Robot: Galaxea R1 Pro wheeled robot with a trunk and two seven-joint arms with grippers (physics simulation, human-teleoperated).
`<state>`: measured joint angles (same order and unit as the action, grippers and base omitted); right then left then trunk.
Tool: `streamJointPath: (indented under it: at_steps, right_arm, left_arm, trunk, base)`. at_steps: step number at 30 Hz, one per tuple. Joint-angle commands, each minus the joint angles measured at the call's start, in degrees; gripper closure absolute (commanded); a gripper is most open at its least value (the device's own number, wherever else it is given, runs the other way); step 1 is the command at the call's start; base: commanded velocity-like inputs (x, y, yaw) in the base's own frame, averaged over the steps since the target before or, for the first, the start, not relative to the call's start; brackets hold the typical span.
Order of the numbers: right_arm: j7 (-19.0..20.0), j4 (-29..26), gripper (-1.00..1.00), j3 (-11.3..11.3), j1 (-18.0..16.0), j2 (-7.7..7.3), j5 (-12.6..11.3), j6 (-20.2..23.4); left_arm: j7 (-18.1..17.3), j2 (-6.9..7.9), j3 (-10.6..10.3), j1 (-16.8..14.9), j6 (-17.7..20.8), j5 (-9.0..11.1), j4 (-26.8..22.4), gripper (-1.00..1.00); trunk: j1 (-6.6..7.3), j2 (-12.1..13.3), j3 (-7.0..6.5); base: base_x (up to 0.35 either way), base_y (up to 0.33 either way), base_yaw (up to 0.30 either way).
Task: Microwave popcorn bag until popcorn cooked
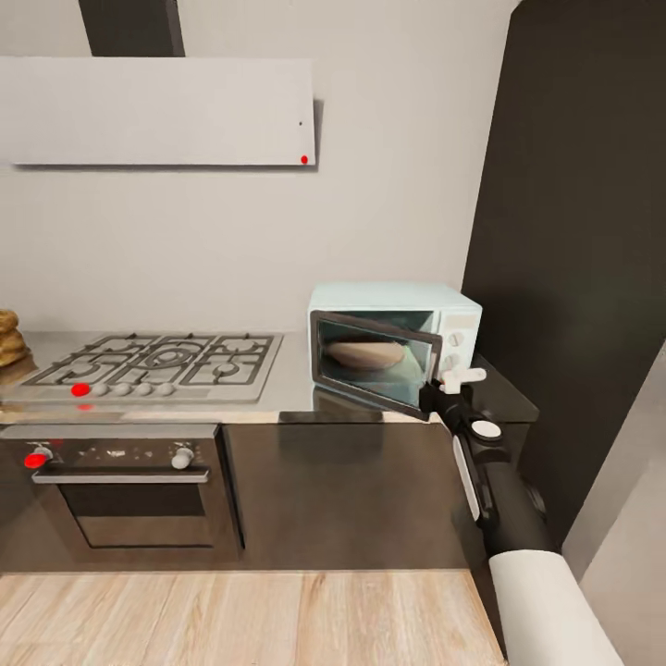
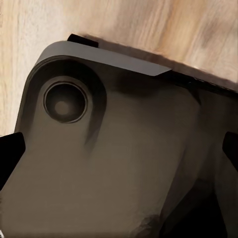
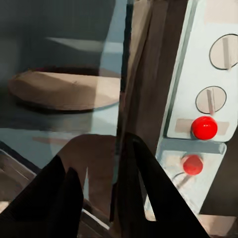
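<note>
The pale-blue microwave (image 1: 393, 319) stands at the right end of the grey countertop (image 1: 294, 396). Its dark glass door (image 1: 375, 361) hangs partly open. A flat tan disc (image 1: 365, 354) lies inside the microwave (image 3: 196, 74). My right gripper (image 1: 452, 379) is at the door's free edge, its dark fingers (image 3: 144, 188) slightly apart with nothing between them. A tan-brown wrinkled thing (image 1: 7, 338), seemingly the popcorn bag, sits at the countertop's far left, cut off by the frame. My left gripper (image 2: 119, 153) is open, its fingertips (image 2: 10, 153) spread over the robot's own dark body.
A gas hob (image 1: 157, 363) lies left of the microwave, above a built-in oven (image 1: 129, 490). A white hood (image 1: 157, 111) hangs overhead and a tall dark cabinet (image 1: 573, 259) rises on the right. The panel has two knobs (image 3: 212, 100) and a red button (image 3: 204, 127). Light wood floor (image 1: 240, 615) runs below.
</note>
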<state>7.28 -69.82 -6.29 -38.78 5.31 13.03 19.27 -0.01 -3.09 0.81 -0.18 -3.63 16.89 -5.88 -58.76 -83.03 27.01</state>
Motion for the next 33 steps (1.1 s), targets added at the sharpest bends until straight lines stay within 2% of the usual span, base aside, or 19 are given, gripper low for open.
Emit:
streamJointPath:
  at_steps: [1,11,12,18,22,23,25,26,27,28,30,33]
  right_arm:
    - [-0.07,-0.59,1.0,-5.14,-0.06,0.05,1.29,0.25]
    - [0.03,-0.66,1.0,-5.05,-0.06,0.09,1.6,0.44]
    - [0.05,-0.79,-1.0,-5.05,-0.02,0.07,1.66,0.28]
    - [0.1,-1.69,-1.0,-4.81,0.02,0.05,1.75,0.68]
    - [0.08,1.14,-1.0,-4.94,0.02,-0.26,1.43,2.16]
    - [0.07,2.29,-1.0,-5.01,0.02,-0.68,1.36,2.35]
    - [-0.08,4.92,-1.0,-5.15,0.02,-3.24,1.23,2.68]
    - [-0.24,5.97,-1.0,-5.25,0.02,-4.98,1.11,2.81]
    - [-0.3,6.43,-1.0,-5.57,0.02,-5.99,1.05,2.87]
    - [-0.35,6.83,-1.0,-6.71,0.02,-7.05,1.0,2.89]
    - [-0.17,6.94,-1.0,-10.36,0.02,-7.97,1.13,2.77]
    - [-0.05,6.45,-1.0,-11.6,0.02,-8.18,1.18,2.78]
  left_arm:
    - [-0.03,0.0,0.07,0.0,-0.14,0.21,-0.01,-1.0]
    - [-0.07,0.01,-0.02,0.0,-0.15,0.24,0.06,-1.0]
    - [-0.07,0.01,-0.02,0.01,-0.15,0.24,0.07,-1.0]
    - [-0.07,0.01,-0.02,0.0,-0.15,0.16,0.08,-1.0]
    - [-0.07,0.01,0.06,0.0,-0.15,0.24,0.08,-1.0]
    - [-0.07,0.01,0.07,0.0,-0.15,0.24,0.08,-1.0]
    - [-0.07,0.01,0.07,0.0,-0.15,0.24,0.08,-1.0]
    - [-0.07,0.01,0.07,0.0,-0.15,0.23,0.08,-1.0]
    - [-0.07,0.01,0.07,0.0,-0.15,0.23,0.08,-1.0]
    - [-0.07,0.01,0.07,0.0,-0.15,0.24,0.08,-1.0]
    - [-0.07,0.01,0.1,0.0,-0.18,0.24,0.08,-1.0]
    - [-0.09,0.01,0.15,0.0,-0.17,0.21,0.01,-1.0]
  trunk:
    - [0.03,-0.05,0.05]
    - [0.03,-0.05,0.05]
    - [0.03,-0.05,0.05]
    - [0.03,-0.05,0.05]
    - [0.03,-0.05,0.05]
    - [0.03,-0.05,0.05]
    - [0.03,-0.05,0.05]
    - [0.03,-0.05,0.05]
    - [0.03,-0.05,0.05]
    - [0.03,-0.05,0.05]
    - [0.03,-0.05,0.05]
    - [0.03,-0.05,0.05]
  base:
    - [-0.202,0.0,0.0]
    - [-0.022,0.0,0.0]
    - [0.0,0.0,0.0]
    - [0.0,0.0,0.0]
    - [0.0,0.0,0.0]
    - [0.0,0.0,0.0]
    - [0.0,0.0,0.0]
    - [0.0,0.0,0.0]
    - [0.0,0.0,0.0]
    - [0.0,0.0,0.0]
    - [0.0,0.0,0.0]
    - [0.0,0.0,0.0]
